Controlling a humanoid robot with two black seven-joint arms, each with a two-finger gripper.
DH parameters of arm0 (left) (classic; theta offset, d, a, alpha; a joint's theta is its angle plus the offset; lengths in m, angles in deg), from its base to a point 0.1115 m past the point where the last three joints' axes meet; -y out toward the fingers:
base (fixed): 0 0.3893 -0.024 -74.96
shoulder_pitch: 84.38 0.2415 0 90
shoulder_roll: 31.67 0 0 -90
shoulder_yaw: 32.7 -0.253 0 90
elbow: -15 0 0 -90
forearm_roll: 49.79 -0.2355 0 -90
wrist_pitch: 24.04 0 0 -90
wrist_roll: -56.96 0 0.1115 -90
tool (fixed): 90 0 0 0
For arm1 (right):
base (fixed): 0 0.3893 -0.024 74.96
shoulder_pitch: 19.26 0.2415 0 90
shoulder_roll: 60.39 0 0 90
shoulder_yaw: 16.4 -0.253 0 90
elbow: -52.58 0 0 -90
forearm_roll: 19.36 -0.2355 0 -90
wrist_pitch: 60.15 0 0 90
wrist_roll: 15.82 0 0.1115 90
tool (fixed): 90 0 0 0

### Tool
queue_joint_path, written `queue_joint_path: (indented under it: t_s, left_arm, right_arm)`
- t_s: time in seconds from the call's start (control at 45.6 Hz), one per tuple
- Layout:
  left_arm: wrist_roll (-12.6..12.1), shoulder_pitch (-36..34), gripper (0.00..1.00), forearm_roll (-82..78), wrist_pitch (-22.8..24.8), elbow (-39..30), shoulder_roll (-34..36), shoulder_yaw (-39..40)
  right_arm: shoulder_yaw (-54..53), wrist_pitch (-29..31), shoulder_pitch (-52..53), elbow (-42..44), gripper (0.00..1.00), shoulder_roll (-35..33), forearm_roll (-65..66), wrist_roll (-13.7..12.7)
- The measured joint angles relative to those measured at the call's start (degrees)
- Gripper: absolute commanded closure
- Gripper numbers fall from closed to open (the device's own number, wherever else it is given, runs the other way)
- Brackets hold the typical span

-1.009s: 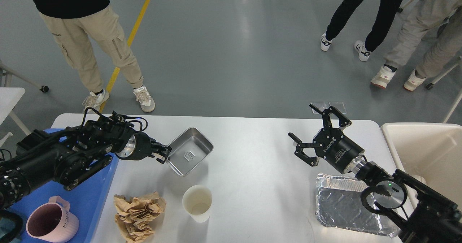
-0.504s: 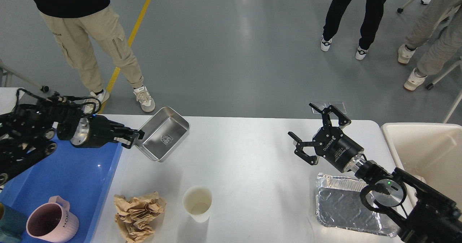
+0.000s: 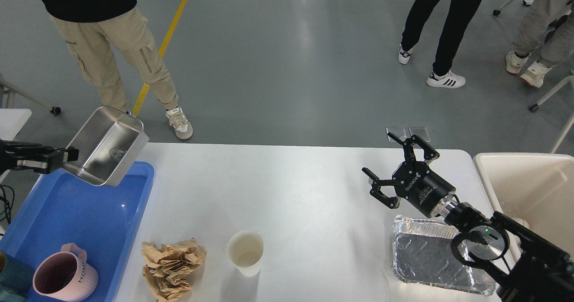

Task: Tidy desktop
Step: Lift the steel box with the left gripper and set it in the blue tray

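The white desktop (image 3: pixel 309 194) fills the lower half of the head view. My left gripper (image 3: pixel 67 157) is at the far left, shut on the rim of a steel tray (image 3: pixel 107 146), which it holds tilted in the air above the far end of the blue plastic tray (image 3: pixel 85 216). My right gripper (image 3: pixel 397 167) is open and empty above the desktop's right part, just beyond a foil tray (image 3: pixel 426 252). A crumpled brown paper (image 3: pixel 172 264) and a white paper cup (image 3: pixel 245 252) sit near the front edge.
A pink mug (image 3: pixel 63 277) stands in the blue tray's near corner. A beige bin (image 3: pixel 533 194) stands off the desktop's right end. Several people stand on the grey floor beyond the table; one (image 3: pixel 112 50) is near the far left corner.
My left arm has carried the steel tray from the desktop's left-middle up and to the left, over the blue tray. My right gripper has barely moved. The people at the right have walked.
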Motion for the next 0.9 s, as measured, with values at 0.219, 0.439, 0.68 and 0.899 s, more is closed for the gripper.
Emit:
queue_joint_path:
  t_s: [0.219,0.439,0.68,0.899]
  left_arm:
    - [-2.52,3.73,0.95,-1.29,-7.16,4.22,2.42,-2.11]
    - [-4.06,6.69,0.95,-1.55,-12.72,14.69,-0.11,-3.43]
    - [-5.03,7.31,0.95,-1.57,-15.62,29.84,-9.63,-3.88]
    - [-5.08,9.85,0.95,-1.81,-16.97,34.51,-15.29,-4.85]
  right_arm:
    - [-0.23,0.00,-0.07,-0.47,0.00,-0.02,0.00,0.00]
    - [-0.26,0.16,-0.08,-0.52,0.00,-0.11,0.00,0.00]
    - [-0.25,0.18,-0.27,-0.60,0.00,-0.06,0.00,0.00]
    - [-0.25,0.18,-0.28,-0.70,0.00,-0.02,0.00,0.01]
